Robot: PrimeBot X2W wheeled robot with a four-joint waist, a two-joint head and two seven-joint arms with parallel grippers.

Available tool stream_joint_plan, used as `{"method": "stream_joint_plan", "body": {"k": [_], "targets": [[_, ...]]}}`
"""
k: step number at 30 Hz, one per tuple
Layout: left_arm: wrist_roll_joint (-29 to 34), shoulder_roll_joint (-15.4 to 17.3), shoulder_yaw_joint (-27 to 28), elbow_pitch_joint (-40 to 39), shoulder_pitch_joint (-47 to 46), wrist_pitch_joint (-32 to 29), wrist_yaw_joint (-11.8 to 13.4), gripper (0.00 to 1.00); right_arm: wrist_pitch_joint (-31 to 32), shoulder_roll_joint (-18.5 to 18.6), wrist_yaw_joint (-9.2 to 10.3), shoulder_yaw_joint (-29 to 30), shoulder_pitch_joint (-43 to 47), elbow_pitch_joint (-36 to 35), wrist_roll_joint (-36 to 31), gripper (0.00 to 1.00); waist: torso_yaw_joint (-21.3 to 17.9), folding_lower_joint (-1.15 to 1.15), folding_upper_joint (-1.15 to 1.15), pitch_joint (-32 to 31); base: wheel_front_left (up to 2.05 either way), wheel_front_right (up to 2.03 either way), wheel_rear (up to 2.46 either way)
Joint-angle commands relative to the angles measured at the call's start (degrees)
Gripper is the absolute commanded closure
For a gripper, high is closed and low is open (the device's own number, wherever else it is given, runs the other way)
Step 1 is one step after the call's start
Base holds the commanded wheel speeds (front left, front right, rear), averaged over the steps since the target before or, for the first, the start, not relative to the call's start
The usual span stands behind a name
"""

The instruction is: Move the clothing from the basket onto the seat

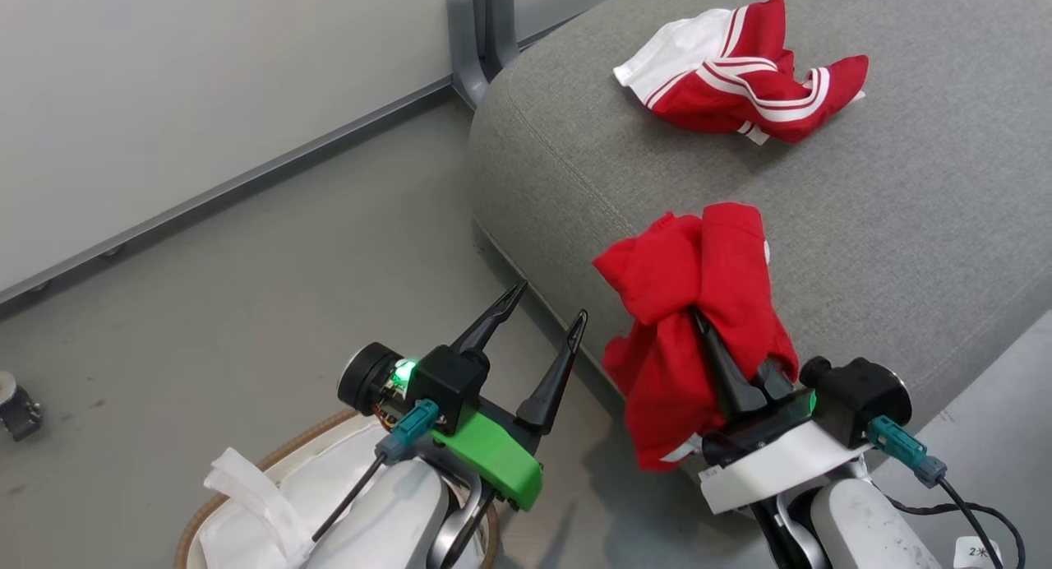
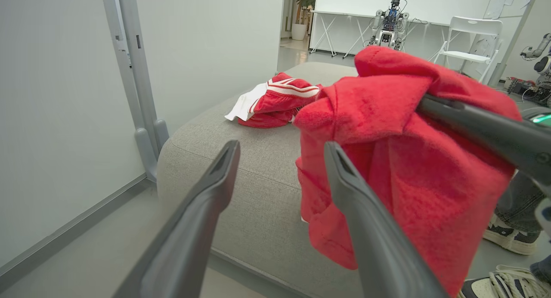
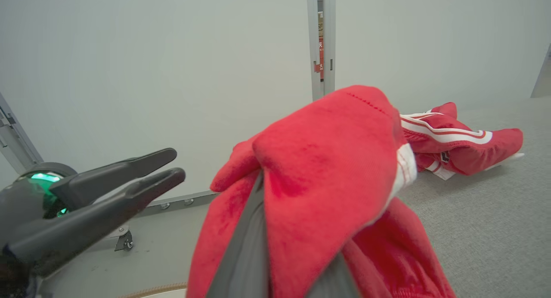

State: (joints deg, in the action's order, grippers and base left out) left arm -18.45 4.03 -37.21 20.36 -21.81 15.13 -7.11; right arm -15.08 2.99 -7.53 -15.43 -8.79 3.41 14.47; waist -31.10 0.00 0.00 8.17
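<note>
- Head view: right tool (image 1: 719,339), lower centre-right, fingers pinched close together on the red garment (image 1: 674,273); tips buried in the cloth.
- Left tool (image 1: 552,300), lower centre, fingers spread wide, nothing in them.
- Only this view gives the layout from above: basket (image 1: 288,443) at lower left under the left arm, white liner showing, and the grey seat (image 1: 904,224) across the right half.
- Striped jersey (image 1: 740,71) lies on the seat at upper right. Its long axis runs left-right, with the white end to the left.
- Held garment is a bunched lump with its long axis running top to bottom of the frame. It is draped over the right tool's fingers, with the loose end hanging down past the wrist.
- It overlaps the seat's front edge; can't tell whether it touches.
- It sits just right of the left tool, not touching.
- Left wrist view adds the room behind: a white folding chair (image 2: 471,39), another robot (image 2: 389,26), and a person's shoes (image 2: 512,237) at lower right. One right tool finger crosses the garment from the right.
- Right wrist view adds a side look at the left tool, mid-left, with the jersey behind the garment at right.
</note>
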Motion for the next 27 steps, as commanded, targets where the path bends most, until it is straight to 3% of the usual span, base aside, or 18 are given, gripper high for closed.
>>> {"method": "stream_joint_plan", "body": {"k": [1, 6, 16, 27], "targets": [[-0.4, 0.5, 0.1, -0.1, -0.3, 0.0, -0.4, 0.0, -0.1, 0.0, 0.08, 0.3, -0.6, -0.4, -1.2, 1.0, -0.7, 0.0, 0.0, 1.2, 0.08, 0.08, 0.08], [0.0, 2.0, 0.2, -0.5, 0.4, 0.0, -0.4, 0.0, -0.1, 1.5, 0.08, 2.4, -6.2, 1.0, -4.3, 1.0, -0.7, 0.0, 0.0, 3.5, 0.01, 0.01, 0.01], [1.9, 6.4, 2.1, -3.2, 0.7, 0.0, 0.1, 0.0, -0.1, 12.1, 0.08, 5.4, -29.1, 11.5, -5.8, 1.0, -0.2, 0.0, 0.0, 11.3, 0.0, 0.0, 0.0], [2.7, 9.4, 1.0, -6.8, -2.4, -0.9, -0.2, 0.0, 3.6, 23.5, 0.08, 12.0, -51.1, 26.8, -9.9, 1.0, 5.0, 0.0, 0.0, 20.1, 0.0, 0.0, 0.0]]}}
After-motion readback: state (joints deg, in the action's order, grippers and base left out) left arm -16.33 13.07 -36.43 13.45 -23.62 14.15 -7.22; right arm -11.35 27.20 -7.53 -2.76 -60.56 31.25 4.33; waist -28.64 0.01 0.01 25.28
